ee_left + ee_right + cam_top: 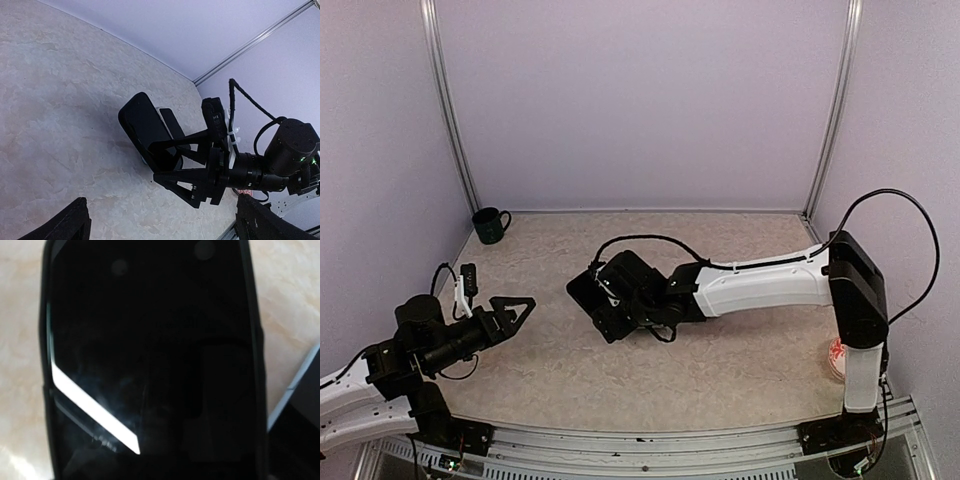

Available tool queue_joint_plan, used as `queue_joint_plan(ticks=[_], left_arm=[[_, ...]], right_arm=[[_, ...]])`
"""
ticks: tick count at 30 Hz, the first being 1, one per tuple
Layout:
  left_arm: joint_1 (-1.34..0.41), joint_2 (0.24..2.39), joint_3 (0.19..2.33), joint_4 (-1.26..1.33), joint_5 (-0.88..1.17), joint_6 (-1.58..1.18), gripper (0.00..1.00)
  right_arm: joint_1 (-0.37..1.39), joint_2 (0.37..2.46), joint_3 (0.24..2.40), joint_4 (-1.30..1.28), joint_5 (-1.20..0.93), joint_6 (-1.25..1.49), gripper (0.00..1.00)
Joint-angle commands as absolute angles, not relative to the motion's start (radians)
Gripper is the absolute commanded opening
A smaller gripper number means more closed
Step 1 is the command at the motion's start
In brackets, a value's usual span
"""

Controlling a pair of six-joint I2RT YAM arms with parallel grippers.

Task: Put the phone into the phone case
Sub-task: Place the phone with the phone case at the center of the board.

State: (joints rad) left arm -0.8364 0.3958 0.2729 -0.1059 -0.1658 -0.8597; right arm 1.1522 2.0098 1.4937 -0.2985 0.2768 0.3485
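Note:
The phone (588,295) case is a black glossy slab at the table's middle, tilted up off the surface. It fills most of the right wrist view. My right gripper (620,305) reaches in from the right, and its two fingers (180,145) straddle the near end of the phone (140,120) case, closed across its width. The phone, flat and dark with a pale grey edge, lies just behind and partly under the phone case; its corner (300,415) shows at the right. My left gripper (520,312) hangs open and empty well to the left, facing the phone case.
A dark green mug (490,225) stands in the back left corner. A small red and white thing (835,357) lies by the right arm's base. Metal frame posts and pale walls close in the back and sides.

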Motion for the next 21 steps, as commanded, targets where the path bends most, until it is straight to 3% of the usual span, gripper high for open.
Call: queue_joint_plan(ticks=[1, 21], left_arm=[[-0.83, 0.391, 0.262, -0.119, -0.173, -0.861, 0.99], [-0.83, 0.339, 0.26, -0.183, -0.199, -0.886, 0.99]], right_arm=[[1.135, 2.072, 1.601, -0.247, 0.284, 0.47, 0.55], [1.132, 2.362, 1.913, -0.349, 0.254, 0.616, 0.57]])
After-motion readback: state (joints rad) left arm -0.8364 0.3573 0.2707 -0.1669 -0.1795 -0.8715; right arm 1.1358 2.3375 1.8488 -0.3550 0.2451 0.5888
